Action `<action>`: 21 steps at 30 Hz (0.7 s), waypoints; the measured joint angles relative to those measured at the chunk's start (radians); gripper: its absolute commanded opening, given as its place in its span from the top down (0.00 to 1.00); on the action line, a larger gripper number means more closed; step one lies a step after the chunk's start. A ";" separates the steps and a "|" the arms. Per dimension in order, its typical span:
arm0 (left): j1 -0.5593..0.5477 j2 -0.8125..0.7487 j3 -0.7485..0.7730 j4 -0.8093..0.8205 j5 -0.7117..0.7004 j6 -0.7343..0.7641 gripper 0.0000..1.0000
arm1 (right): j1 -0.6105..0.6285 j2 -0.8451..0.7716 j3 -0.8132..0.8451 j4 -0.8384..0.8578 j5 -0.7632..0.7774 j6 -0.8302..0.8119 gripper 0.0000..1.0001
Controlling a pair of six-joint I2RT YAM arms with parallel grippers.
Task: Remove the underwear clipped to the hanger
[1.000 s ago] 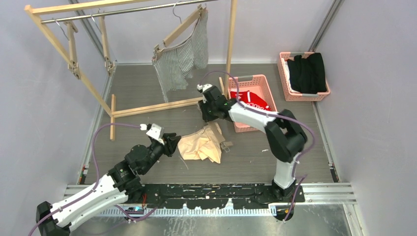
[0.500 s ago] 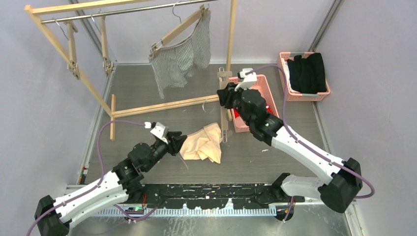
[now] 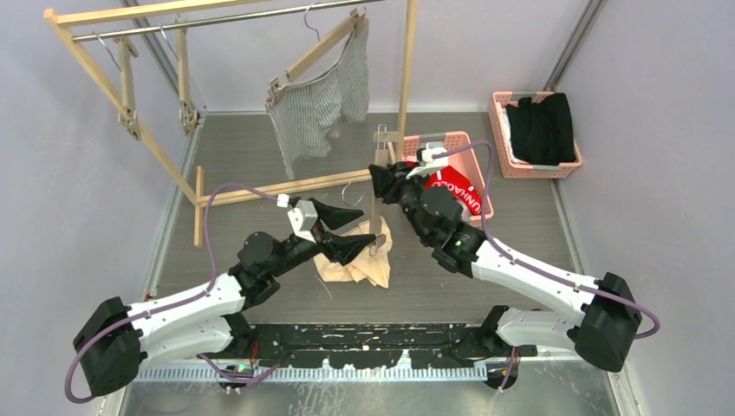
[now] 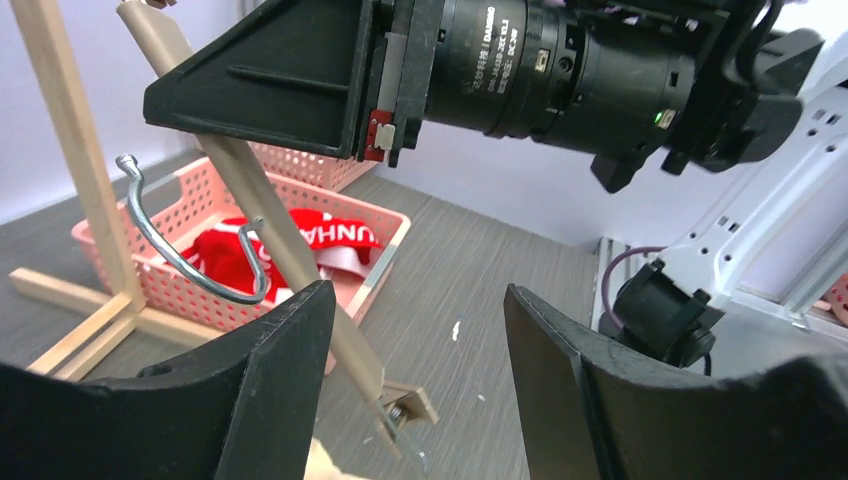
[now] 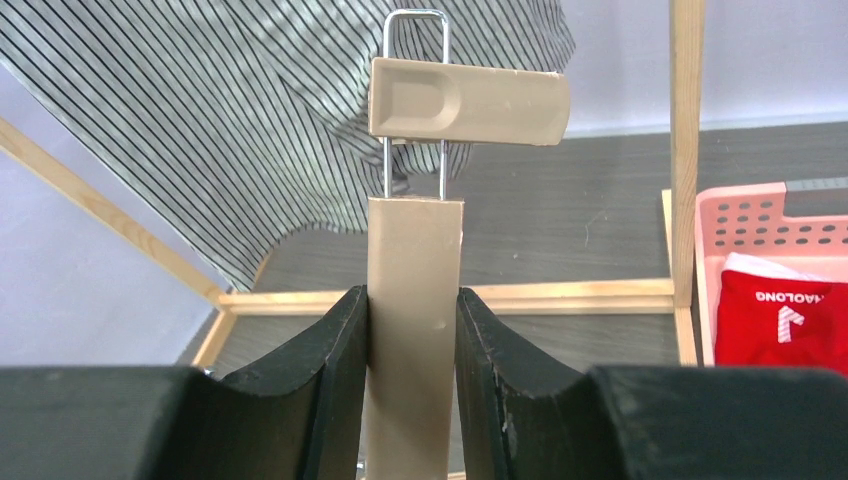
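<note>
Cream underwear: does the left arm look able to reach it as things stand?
Probably yes. The left gripper is open well above the cream underwear, with only the clip end of the hanger, which the right gripper holds, close by its jaws.

- The rack point(image 3: 277, 187) fills the upper left of the frame and stands on the back part of the bench point(image 3: 260, 147).
- The hanging shorts point(image 3: 316, 108) are clipped to a hanger point(image 3: 316, 49) on the rack's rail point(image 3: 217, 19), at upper centre.
- The near basket point(image 3: 451, 137) sits right of centre, with the stowed shorts point(image 3: 459, 189) in it.
- The far basket point(image 3: 501, 130) lies in the upper right, with a garment point(image 3: 542, 126) in it.
- The loose shorts point(image 3: 355, 267) lie on the bench at centre, in front of the rack.
- The loose hanger point(image 3: 375, 208) is well above the loose shorts. The right pincer point(image 3: 377, 173) clamps it, and the left pincer point(image 3: 364, 243), jaws apart, is at its lower end.
</note>
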 measured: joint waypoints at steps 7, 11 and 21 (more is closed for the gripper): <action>0.000 0.052 0.007 0.090 0.019 -0.023 0.39 | 0.020 -0.035 -0.051 0.131 0.025 -0.001 0.99; -0.001 0.059 0.006 0.116 -0.016 -0.019 0.40 | 0.044 -0.043 -0.085 0.200 0.037 -0.010 0.99; -0.023 0.136 0.006 0.143 -0.109 0.036 0.46 | 0.107 -0.043 -0.088 0.326 0.076 -0.038 0.99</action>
